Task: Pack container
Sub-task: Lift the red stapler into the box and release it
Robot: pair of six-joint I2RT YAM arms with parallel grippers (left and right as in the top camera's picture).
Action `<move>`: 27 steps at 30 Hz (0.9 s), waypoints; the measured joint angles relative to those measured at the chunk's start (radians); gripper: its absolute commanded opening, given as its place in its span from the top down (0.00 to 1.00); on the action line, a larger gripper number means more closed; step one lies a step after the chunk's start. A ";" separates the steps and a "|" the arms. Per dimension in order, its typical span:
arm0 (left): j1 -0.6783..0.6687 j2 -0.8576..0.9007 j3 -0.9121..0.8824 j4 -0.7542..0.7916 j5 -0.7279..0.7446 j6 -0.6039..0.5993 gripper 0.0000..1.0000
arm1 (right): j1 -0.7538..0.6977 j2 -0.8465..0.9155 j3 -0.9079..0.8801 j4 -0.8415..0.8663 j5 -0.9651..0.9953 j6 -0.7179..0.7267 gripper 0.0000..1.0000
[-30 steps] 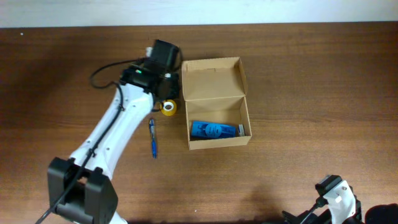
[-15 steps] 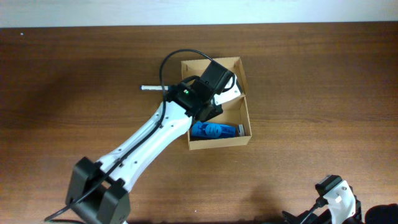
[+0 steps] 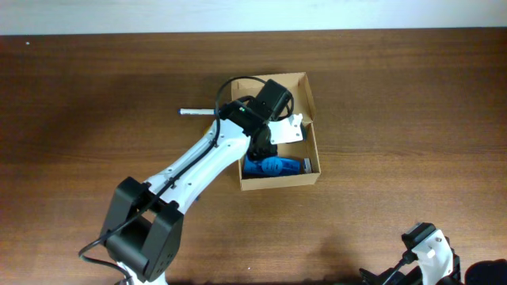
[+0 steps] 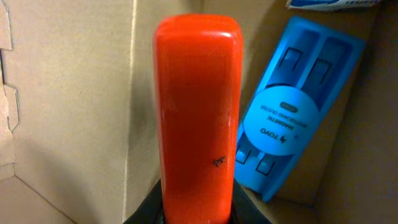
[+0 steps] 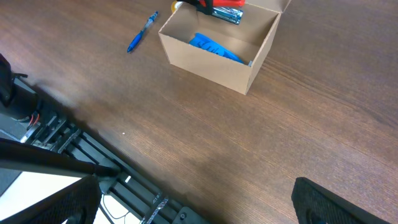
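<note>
Nearest the robot's base, the right gripper (image 5: pixel 196 186) hung high over the bare wooden table (image 3: pixel 396 119), well away from everything else, its jaws spread wide and gripping nothing. Only its two dark fingers (image 5: pixel 336 199) showed at the bottom corners of its own camera's view. Farther out, near the middle of the table, stood the container (image 3: pixel 279 180), a tan cardboard box with its flap lid (image 3: pixel 301 83) open and lying back on the far side. On the floor of the box, against the near wall, lay a blue duster (image 4: pixel 292 118) with a round light-blue label marked Toyo. In the right wrist view a blue pen (image 5: pixel 142 31) lay on the table just beside the box, to its left and not touching it; from overhead the arm hid it. The left arm reached slantwise across the table, and the left gripper (image 3: pixel 273 134) was over the far part of the box's opening. Its jaws were drawn narrow and clamped on an orange-red stapler (image 4: pixel 198 112), whose long body was held about level over the box. I could not tell whether the stapler touched the cardboard. Beyond the box's far left corner a thin grey pen-like stick (image 3: pixel 194 112) lay alone on the wood.
</note>
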 measured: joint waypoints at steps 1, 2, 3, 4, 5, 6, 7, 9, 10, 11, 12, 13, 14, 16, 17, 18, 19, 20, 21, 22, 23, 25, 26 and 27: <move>0.005 0.003 0.000 0.000 0.007 0.000 0.98 | 0.000 0.000 0.000 0.000 0.000 0.000 0.01; 0.012 0.010 0.000 0.000 0.017 0.000 0.98 | 0.000 0.000 0.000 0.000 0.000 -0.001 0.01; 0.016 0.019 0.000 0.001 0.022 0.000 0.98 | 0.000 0.000 0.000 0.000 0.000 0.000 0.01; 0.019 0.027 0.000 0.002 0.025 0.000 0.98 | 0.000 0.000 0.000 0.000 0.000 0.000 0.01; 0.022 0.041 0.000 0.002 0.027 0.000 0.98 | 0.000 0.000 0.000 0.000 0.000 -0.001 0.01; 0.026 0.057 0.000 0.003 0.031 0.000 0.98 | 0.000 0.000 0.000 0.000 0.000 -0.001 0.01; 0.029 0.068 0.000 0.003 0.034 0.000 0.98 | 0.000 0.000 0.000 0.000 0.000 -0.001 0.01; 0.036 0.076 0.000 0.003 0.034 0.002 0.98 | 0.000 0.000 0.000 0.000 0.000 0.000 0.01; 0.042 0.076 0.000 0.003 0.034 0.007 0.98 | 0.000 0.000 0.000 0.000 0.000 -0.001 0.01; 0.046 0.076 0.000 0.003 0.034 0.011 0.98 | 0.000 0.000 0.000 0.000 0.000 0.000 0.01; 0.050 0.076 0.000 0.003 0.034 0.019 0.98 | 0.000 0.000 0.000 0.000 0.000 -0.001 0.01; 0.053 0.076 0.000 0.003 0.034 0.026 0.98 | 0.000 0.000 0.000 0.000 0.000 0.000 0.01; 0.055 0.076 0.000 0.003 0.034 0.030 0.97 | 0.000 0.000 0.000 0.000 0.000 -0.001 0.01; 0.057 0.076 0.000 0.003 0.035 0.034 0.82 | 0.000 0.000 0.000 0.000 0.000 -0.001 0.01; 0.057 0.076 0.000 0.003 0.037 0.034 0.75 | 0.000 0.000 0.000 0.000 0.000 0.000 0.01; 0.057 0.076 0.000 0.003 0.037 0.036 0.70 | 0.000 0.000 0.000 0.000 0.000 0.000 0.01; 0.057 0.076 0.000 0.003 0.037 0.040 0.61 | 0.000 0.000 0.000 0.000 0.000 0.000 0.01; 0.057 0.076 0.000 0.003 0.037 0.040 0.44 | 0.000 0.000 0.000 0.000 0.000 0.000 0.01; 0.057 0.076 0.000 0.003 0.037 0.044 0.43 | 0.000 0.000 0.000 0.000 0.000 0.000 0.01; 0.057 0.076 -0.001 0.003 0.040 0.045 0.43 | 0.000 0.000 0.000 0.000 0.000 0.000 0.01; 0.057 0.076 -0.001 0.003 0.040 0.045 0.43 | 0.000 0.000 0.000 0.000 0.000 -0.001 0.01; 0.057 0.076 -0.001 0.003 0.040 0.045 0.43 | 0.000 0.000 0.000 0.000 0.000 -0.001 0.01; 0.057 0.076 -0.001 0.003 0.040 0.045 0.43 | 0.000 0.000 0.000 0.000 0.000 0.000 0.01; 0.057 0.076 -0.001 0.003 0.040 0.045 0.43 | 0.000 0.000 0.000 0.000 0.000 0.000 0.01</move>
